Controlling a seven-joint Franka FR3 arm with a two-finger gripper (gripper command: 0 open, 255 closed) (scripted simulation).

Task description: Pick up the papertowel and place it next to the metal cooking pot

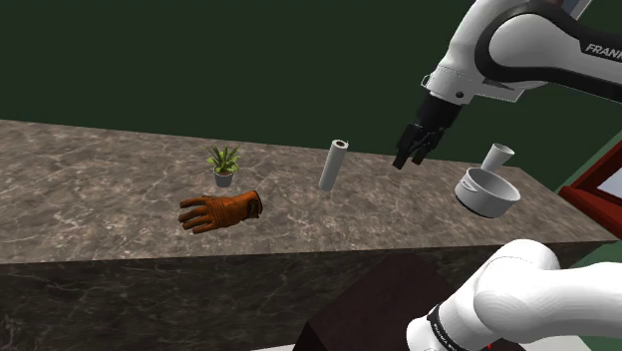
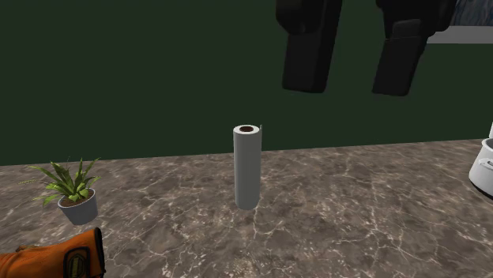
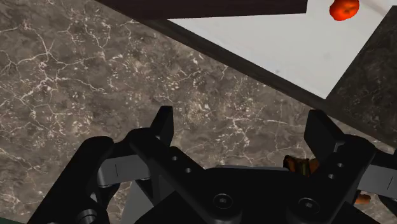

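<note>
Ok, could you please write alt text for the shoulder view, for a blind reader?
The open black gripper hangs above the marbled counter, between an upright white paper towel roll and a grey pot. An orange glove and a potted plant sit further left.

Gripper (image 1: 407,158) hangs above the marble counter (image 1: 90,189), fingers pointing down, btw the paper towel roll (image 1: 334,165) and the metal pot (image 1: 485,191), touching neither. Roll's standing on end, well apart from the pot. Pale cup (image 1: 497,157) sits just behind the pot. Over to the view's left: small potted plant (image 1: 223,166), w/ an orange glove (image 1: 221,210) lying flat in front of it, near but apart. Dark stand (image 1: 374,304) at lower right, dark green wall (image 1: 199,60) behind.
</note>
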